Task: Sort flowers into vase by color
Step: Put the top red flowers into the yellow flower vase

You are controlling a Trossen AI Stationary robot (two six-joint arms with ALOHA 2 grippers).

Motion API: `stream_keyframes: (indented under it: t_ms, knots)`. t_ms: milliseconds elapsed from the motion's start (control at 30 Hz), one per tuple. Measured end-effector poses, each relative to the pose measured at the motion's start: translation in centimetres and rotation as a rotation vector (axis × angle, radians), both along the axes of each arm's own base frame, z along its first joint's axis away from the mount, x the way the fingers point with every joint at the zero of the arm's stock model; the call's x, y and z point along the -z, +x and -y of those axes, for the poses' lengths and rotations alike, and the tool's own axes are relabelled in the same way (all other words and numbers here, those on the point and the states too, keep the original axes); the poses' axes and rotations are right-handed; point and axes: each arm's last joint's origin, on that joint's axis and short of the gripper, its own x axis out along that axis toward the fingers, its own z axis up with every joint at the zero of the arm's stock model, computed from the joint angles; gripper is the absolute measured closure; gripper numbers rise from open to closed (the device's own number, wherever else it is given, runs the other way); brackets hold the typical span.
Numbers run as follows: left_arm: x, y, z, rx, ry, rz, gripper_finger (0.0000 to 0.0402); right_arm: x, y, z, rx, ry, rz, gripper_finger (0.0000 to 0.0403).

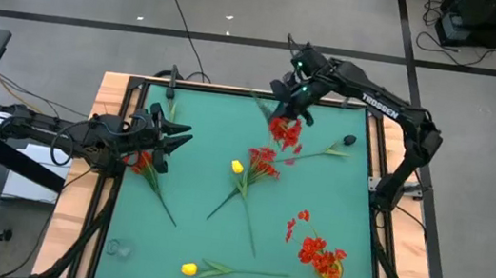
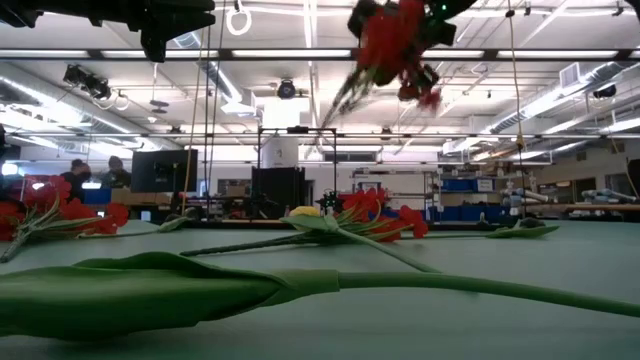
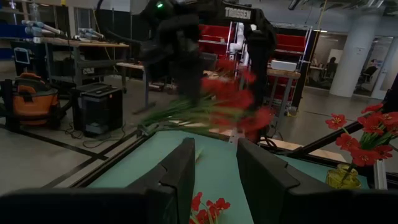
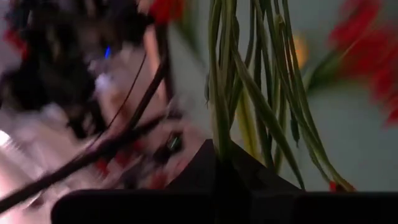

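Note:
My right gripper (image 1: 293,102) is high over the table's far middle, shut on a red flower (image 1: 285,129) with green stalks (image 2: 345,95). At the table's left, my left gripper (image 1: 181,138) points level and is open, with nothing between its fingers (image 3: 186,174). Another red flower (image 1: 144,166) lies on the mat under it. A red flower (image 1: 262,160) and a yellow flower (image 1: 237,166) lie crossed mid-table. Another yellow flower (image 1: 190,269) lies by the near edge. A yellowish vase (image 1: 329,268) at the near right holds red flowers. My right gripper pinches the red flower's bundle of green stalks (image 4: 219,134) between its two fingers, close to the blooms (image 2: 395,40). The flower is lifted well clear of the table. Its stalks slant down and away from the fingers.
A leafy stem (image 1: 328,152) with a dark end lies at the far right of the mat. Red blooms (image 1: 296,224) lean out of the vase. A clear glass (image 1: 118,249) stands at the near left corner. A wooden rim (image 1: 99,139) frames the green mat.

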Motion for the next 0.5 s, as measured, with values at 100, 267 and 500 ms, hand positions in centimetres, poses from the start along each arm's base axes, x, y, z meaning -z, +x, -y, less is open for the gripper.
stream_keyframes:
  t_ms: [100,267,500]
  knots:
    - [0.0,0.0,0.0,0.0,0.0,0.0,0.0276,-0.5,0.7,-2.1,-0.075,0.134,0.008,0.0373]
    - [0.0,0.0,0.0,0.0,0.0,0.001,0.0276,-0.6,2.1,-5.1,-0.163,0.27,-0.031,0.037]
    - [0.0,0.0,0.0,0.0,0.0,0.001,0.0276,-0.7,2.8,-7.0,-0.182,0.311,-0.079,0.0377]
